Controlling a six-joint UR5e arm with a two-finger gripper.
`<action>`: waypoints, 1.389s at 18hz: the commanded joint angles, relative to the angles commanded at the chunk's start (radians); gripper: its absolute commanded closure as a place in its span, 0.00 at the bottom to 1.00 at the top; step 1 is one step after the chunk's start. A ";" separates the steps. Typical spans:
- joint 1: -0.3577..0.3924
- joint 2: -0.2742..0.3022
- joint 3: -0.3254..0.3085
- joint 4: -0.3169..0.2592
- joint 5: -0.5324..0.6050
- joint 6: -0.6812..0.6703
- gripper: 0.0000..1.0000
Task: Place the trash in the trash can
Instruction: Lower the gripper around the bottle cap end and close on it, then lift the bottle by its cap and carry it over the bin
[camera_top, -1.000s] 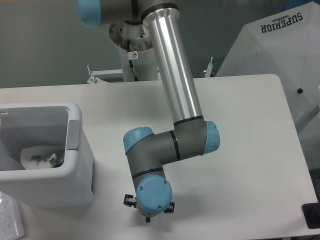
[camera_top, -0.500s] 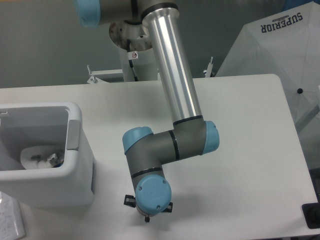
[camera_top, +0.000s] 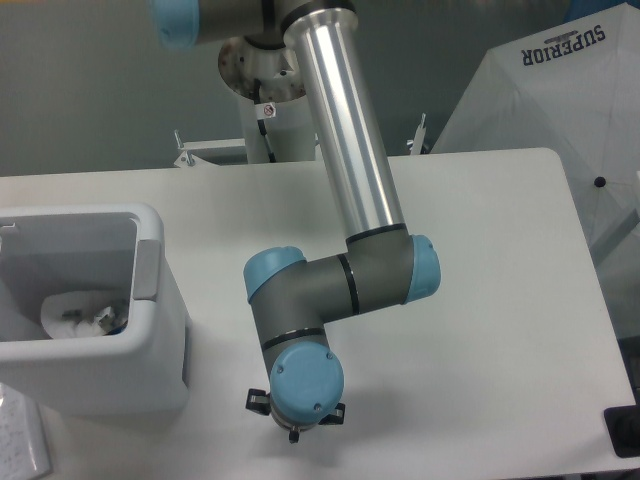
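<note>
A dull grey-green wall closes the scene behind a wide white counter (camera_top: 480, 260) with rounded corners.

Nearest the camera, at the lower left corner, lies the edge of a pale sheet or pad with faint printed marks (camera_top: 20, 440); what it is cannot be told. At the lower right edge a small black object (camera_top: 625, 432) is cut off by the frame. Along the front of the counter hangs the wrist of the robot arm, a grey joint with a round light-blue cap (camera_top: 307, 377). Beneath that cap only small black and metal parts of the gripper (camera_top: 295, 418) peek out; the fingers are hidden, so whether it is released or clenched cannot be told, and nothing is seen in it.

To the left stands the pale grey-white boxy plastic trash can (camera_top: 150, 340), thick-rimmed, with a grey tab (camera_top: 147, 269) on its right side. Inside, at the bottom, rests a crumpled whitish, clear-looking heap of trash (camera_top: 85, 316); single pieces cannot be made out.

Farther back, the polished silver forearm tube (camera_top: 350, 130) rises from the grey elbow toward the arm's base (camera_top: 262, 75) behind the counter. At the far right stands a white umbrella-like canopy printed "SUPERIOR" (camera_top: 560, 90).
</note>
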 joint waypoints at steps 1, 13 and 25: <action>0.002 0.017 0.000 0.000 -0.020 0.002 0.94; 0.072 0.178 0.009 0.170 -0.255 0.049 0.97; 0.068 0.353 0.008 0.419 -0.528 0.041 0.97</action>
